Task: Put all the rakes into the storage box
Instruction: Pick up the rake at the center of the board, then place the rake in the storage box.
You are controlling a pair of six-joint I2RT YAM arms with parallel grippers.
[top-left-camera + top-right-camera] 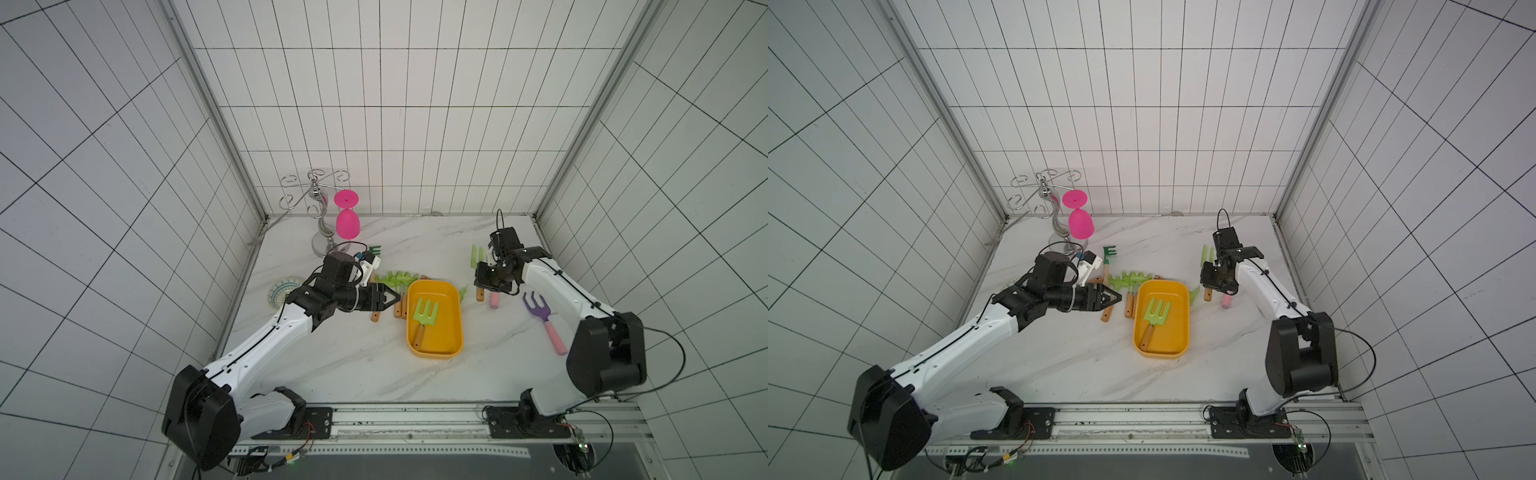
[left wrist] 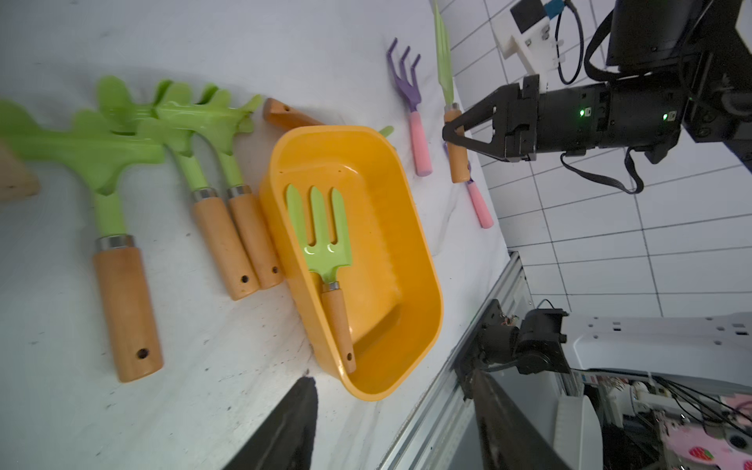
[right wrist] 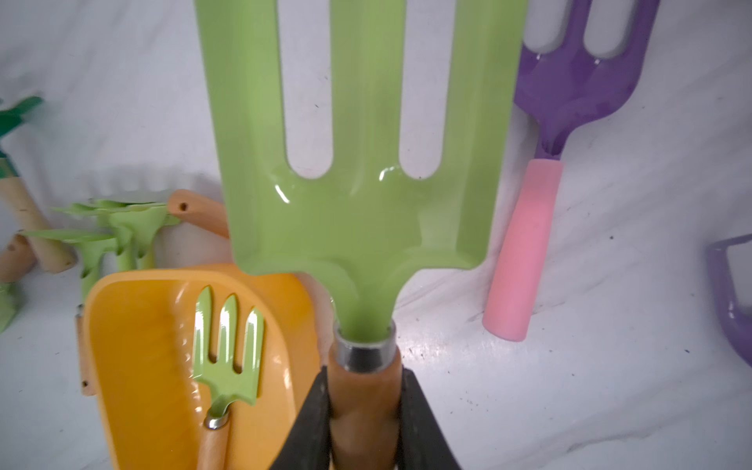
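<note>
Now we see the right pincer (image 3: 362, 423) clenched on the wooden handle of a light-green three-tined metal rake (image 3: 358, 171), its jaws pressing either side just behind the steel collar. To do this step well, we judge we should lift the rake clear of the pink-handled purple fork (image 3: 545, 171) lying beside it, carry it over the shallow yellow-orange plastic storage box (image 1: 453, 328), turn it to lie along the box's length, and lower it beside the smaller green rake with a wooden handle (image 1: 424, 318) already inside before letting go. In the top views the right arm reaches forward from its base, elbow raised, wrist bent down beside the box's far corner. The left pincer (image 1: 392, 300) hangs released, holding nothing, near the box's other side above the marble-patterned bench (image 1: 353, 365).
</note>
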